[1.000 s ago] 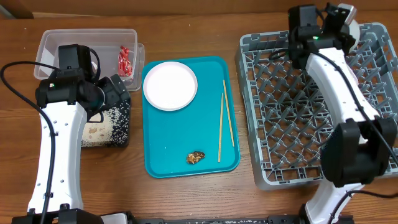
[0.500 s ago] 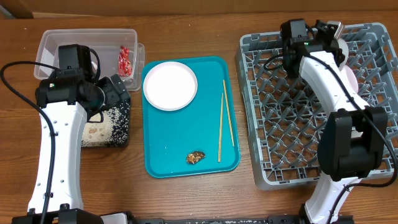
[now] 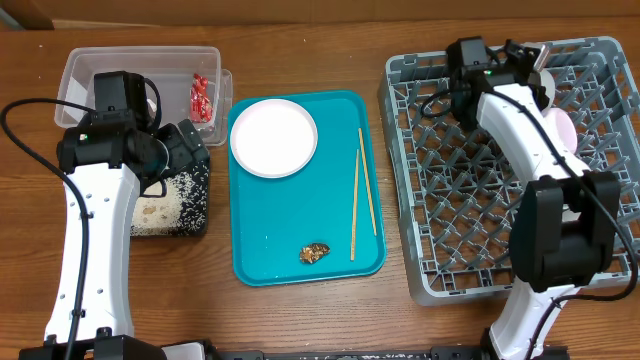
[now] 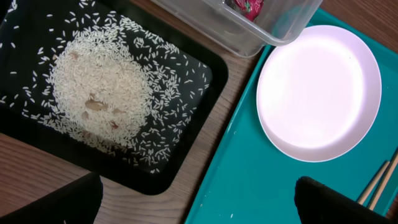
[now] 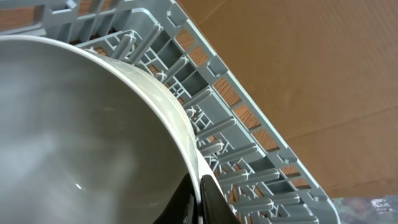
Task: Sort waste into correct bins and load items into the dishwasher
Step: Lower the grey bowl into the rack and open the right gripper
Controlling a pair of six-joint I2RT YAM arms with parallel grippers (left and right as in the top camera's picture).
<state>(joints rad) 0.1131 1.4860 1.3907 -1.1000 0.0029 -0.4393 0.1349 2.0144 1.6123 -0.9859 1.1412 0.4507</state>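
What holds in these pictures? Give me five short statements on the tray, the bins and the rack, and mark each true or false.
1. The white plate lies on the teal tray. True.
2. The chopsticks are in the grey rack. False: they lie on the teal tray, to the plate's right in the overhead view.
3. The rice is in the black tray. True.
4. The red wrapper lies on the teal tray. False: it is in the clear tub.
5. The right gripper is empty. False: it is closed on the rim of a white bowl at the rack.
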